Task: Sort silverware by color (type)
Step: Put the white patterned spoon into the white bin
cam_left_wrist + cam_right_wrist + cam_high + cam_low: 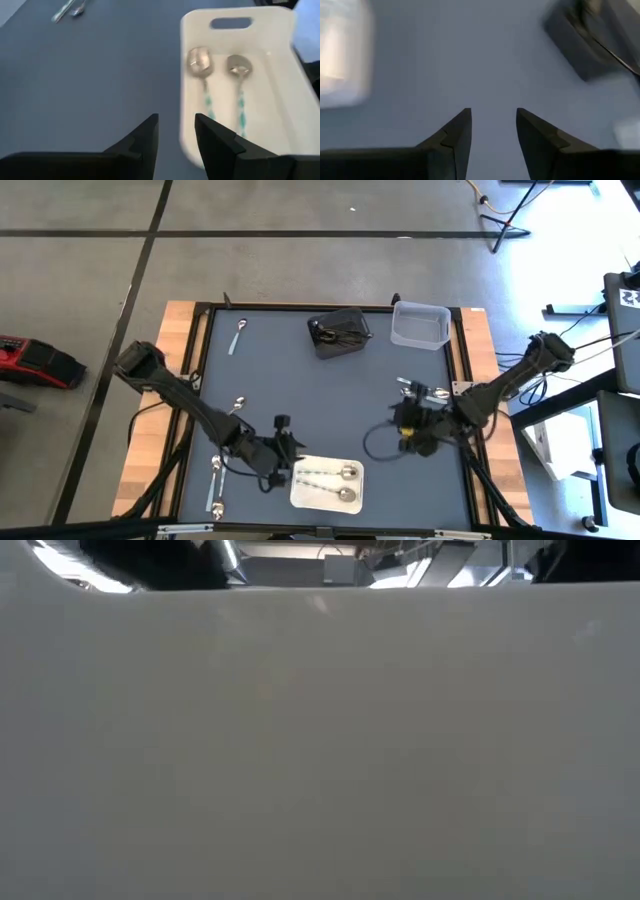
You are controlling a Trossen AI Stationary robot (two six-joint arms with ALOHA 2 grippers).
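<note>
- Silverware, sorted: two silver spoons [335, 483] with patterned handles lie side by side in the white tray [300, 498] near the table's front edge; the left wrist view shows them parallel, bowls toward the tray's handle slot.
- Silverware, dark bin: the dark bin [338, 333] at the back centre holds at least one utensil; its type cannot be told.
- Silverware, loose: one silver spoon [239, 335] at the back left; one [237, 406] beside the left arm; two more [216, 485] at the front left, just outside the tray; a small cluster of silver pieces [412, 389] on the right, near the right arm.
- Clear bin [420, 325]: back right, next to the dark bin; nothing seen inside.
- Left gripper [283, 452]: well above the dark mat [320, 395], just beside the tray's left end. Fingers [145, 140] parted a little, holding nothing.
- Right gripper [398, 420]: over bare mat right of centre, near the cluster. Fingers [457, 132] apart by a modest gap, holding nothing.
- Low view: filled by a pale surface; no use here.
- Step in hand, as judged: both grippers free, so a fresh pick is due. The front-left spoons are nearest the left gripper, the cluster nearest the right.
- Handling advice: come down over the handle's middle with the fingers across it, press close to the mat since the pieces lie flat, and take one at a time where two lie together. Lay it alongside those already in the tray.
- Risk: a thin handle may slip or swivel in the grip; a neighbouring piece may be nudged.
</note>
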